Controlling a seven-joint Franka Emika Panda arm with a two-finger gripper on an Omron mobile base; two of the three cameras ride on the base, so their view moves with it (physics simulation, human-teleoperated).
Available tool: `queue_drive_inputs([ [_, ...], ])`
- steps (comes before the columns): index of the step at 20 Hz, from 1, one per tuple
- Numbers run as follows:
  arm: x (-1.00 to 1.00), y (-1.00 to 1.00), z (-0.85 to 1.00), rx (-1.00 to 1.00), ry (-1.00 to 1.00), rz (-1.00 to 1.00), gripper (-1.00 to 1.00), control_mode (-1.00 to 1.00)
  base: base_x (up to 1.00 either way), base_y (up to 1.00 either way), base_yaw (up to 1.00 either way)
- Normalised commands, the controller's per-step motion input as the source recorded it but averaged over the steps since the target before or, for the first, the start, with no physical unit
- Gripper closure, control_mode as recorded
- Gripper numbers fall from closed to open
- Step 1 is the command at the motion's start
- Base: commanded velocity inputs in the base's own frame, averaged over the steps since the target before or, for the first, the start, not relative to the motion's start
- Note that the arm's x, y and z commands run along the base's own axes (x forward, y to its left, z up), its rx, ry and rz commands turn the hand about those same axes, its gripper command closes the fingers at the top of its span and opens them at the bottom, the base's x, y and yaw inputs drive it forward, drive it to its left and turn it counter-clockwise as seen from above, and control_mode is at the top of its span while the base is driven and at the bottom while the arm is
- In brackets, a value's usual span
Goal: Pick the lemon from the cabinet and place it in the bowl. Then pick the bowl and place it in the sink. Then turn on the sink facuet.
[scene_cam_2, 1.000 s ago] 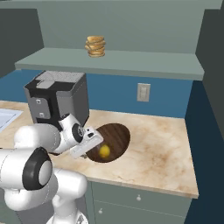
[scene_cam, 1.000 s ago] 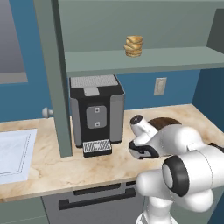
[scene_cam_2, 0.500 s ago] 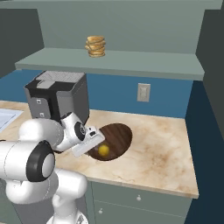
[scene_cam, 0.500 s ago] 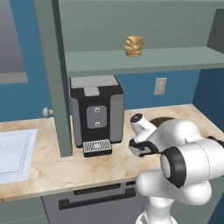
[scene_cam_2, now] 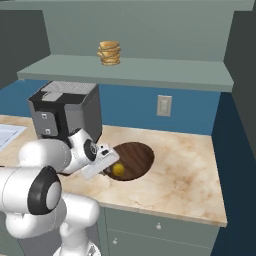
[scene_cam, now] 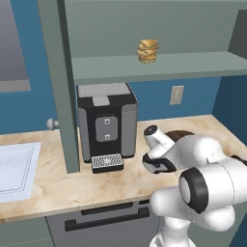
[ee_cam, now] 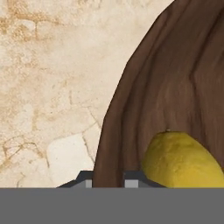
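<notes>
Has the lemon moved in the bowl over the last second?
Yes. The lemon sits nearer the left side of the bowl now, right of the coffee machine.

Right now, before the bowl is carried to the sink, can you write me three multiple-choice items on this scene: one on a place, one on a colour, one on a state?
1. Where is the lemon?
A. in the bowl
B. on the shelf
C. on the bare counter

2. What colour is the bowl?
A. white
B. blue
C. dark brown

3. How is the pincer?
A. wide open above the lemon
B. closed on the bowl's rim
C. holding the lemon

Answers:
1 A: the right base view shows the yellow fruit lying inside the bowl.
2 C: its wood grain is dark brown in the hand view.
3 B: in the hand view the two tips stand close on either side of the rim, with the lemon beside them.
</notes>
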Motion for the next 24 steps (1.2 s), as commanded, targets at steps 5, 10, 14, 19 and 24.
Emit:
queue_drive_inputs([
  [5,-0.18,0.00,0.13,0.00,0.00,0.00,1.00,-1.00,0.00,0.00,0.00],
  [10,-0.37,0.00,0.67,-0.05,-0.02,0.01,1.00,-1.00,0.00,0.00,0.00],
  [14,-0.60,0.00,1.00,-0.04,-0.01,0.06,1.00,-1.00,0.00,0.00,0.00],
  [19,-0.65,0.07,0.74,-0.12,-0.10,0.05,1.00,-1.00,0.00,0.00,0.00],
  [24,-0.79,0.07,0.29,-0.10,-0.19,0.04,1.00,-1.00,0.00,0.00,0.00],
])
